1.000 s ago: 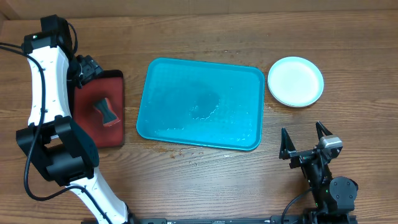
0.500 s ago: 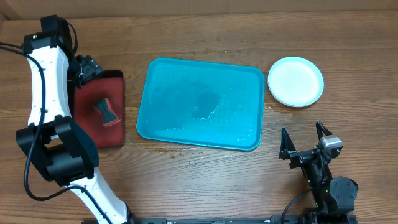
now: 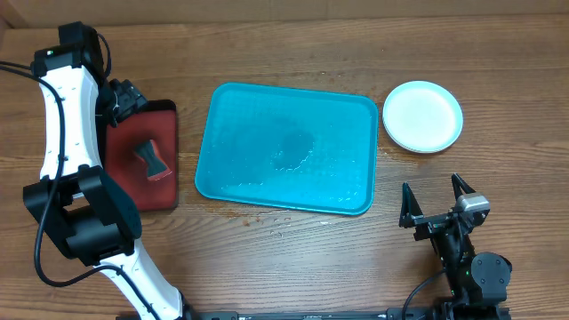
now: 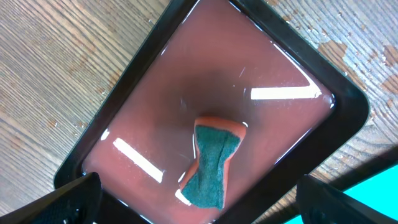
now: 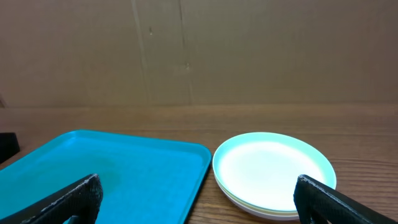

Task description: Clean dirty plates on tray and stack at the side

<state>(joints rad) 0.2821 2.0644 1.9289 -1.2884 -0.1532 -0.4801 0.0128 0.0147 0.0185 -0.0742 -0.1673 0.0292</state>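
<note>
The plates (image 3: 422, 116) sit in one stack on the wood to the right of the turquoise tray (image 3: 231, 182), pale mint on top; the right wrist view (image 5: 273, 174) shows yellow-green and white rims beneath. The tray holds no plates, only a wet patch. My right gripper (image 3: 437, 206) is open and empty, low near the front right, in front of the stack and tray (image 5: 112, 168). My left gripper (image 4: 196, 199) is open and empty above the dark red tray (image 4: 143, 106), over a green and orange sponge (image 4: 211, 165).
The dark red, black-rimmed tray (image 3: 169, 169) lies left of the turquoise tray with the sponge (image 3: 151, 160) on it. The left arm (image 3: 67, 133) arches over the table's left side. A cardboard wall (image 5: 199, 50) stands at the back.
</note>
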